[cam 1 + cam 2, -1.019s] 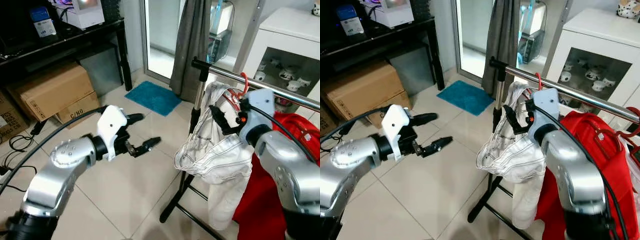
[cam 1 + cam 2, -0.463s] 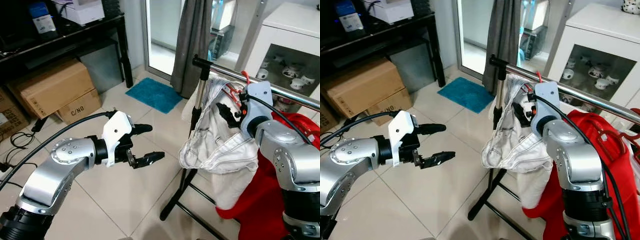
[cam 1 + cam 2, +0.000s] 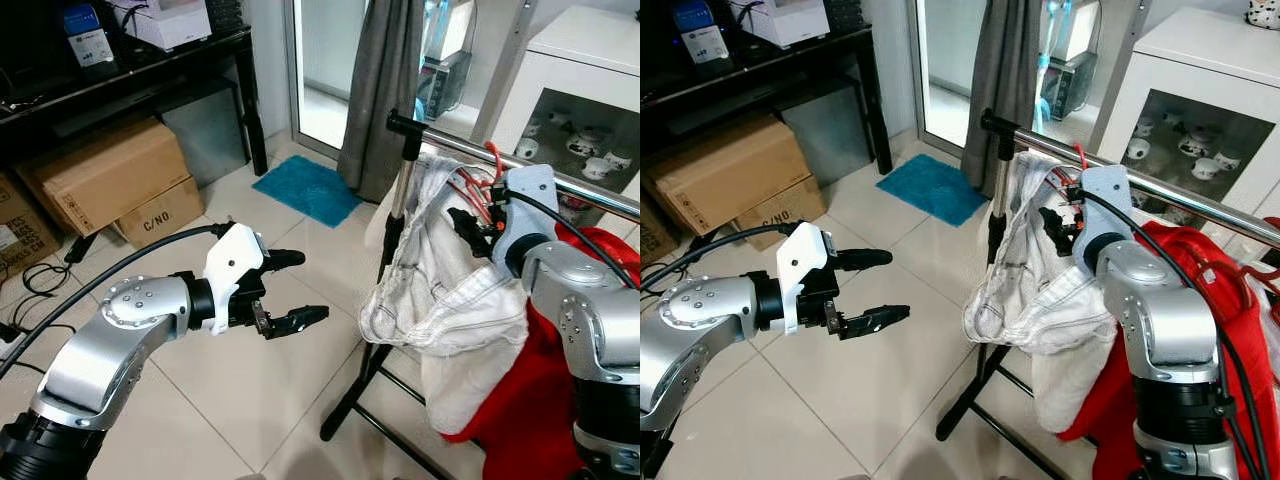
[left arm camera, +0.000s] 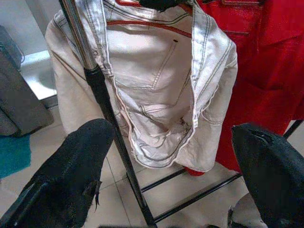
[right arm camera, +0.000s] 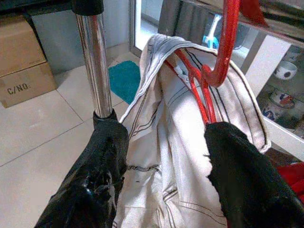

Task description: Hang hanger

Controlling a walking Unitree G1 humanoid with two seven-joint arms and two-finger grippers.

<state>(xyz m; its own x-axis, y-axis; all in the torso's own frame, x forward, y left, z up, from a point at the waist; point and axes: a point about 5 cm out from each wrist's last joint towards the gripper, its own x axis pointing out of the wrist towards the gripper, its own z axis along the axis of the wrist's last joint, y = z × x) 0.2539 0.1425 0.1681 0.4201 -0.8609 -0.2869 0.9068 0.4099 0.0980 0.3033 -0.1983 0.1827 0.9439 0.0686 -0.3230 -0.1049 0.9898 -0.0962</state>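
The right arm is bent up at the elbow with its wrist raised to the chrome rail of a clothes rack, so that the right end effector sits just below the rail beside the rack's upright pole. Its two black fingers stand apart, with the red hanger between and just ahead of them; whether either finger touches the hanger's wire cannot be told. The hanger's hook curls up to the rail above the end effector, and a pair of white trousers with dark stitching is draped on it, sagging in folds below the wrist and against the pole. A red garment hangs on the same rail on the far side of the right arm. The left arm reaches forward at about waist height, forearm nearly level, well apart from the rack; the left end effector points toward the rack's pole with its fingers spread wide and nothing between them, hovering over the tiled floor. Beyond it lie a blue mat and cardboard boxes under a dark table.
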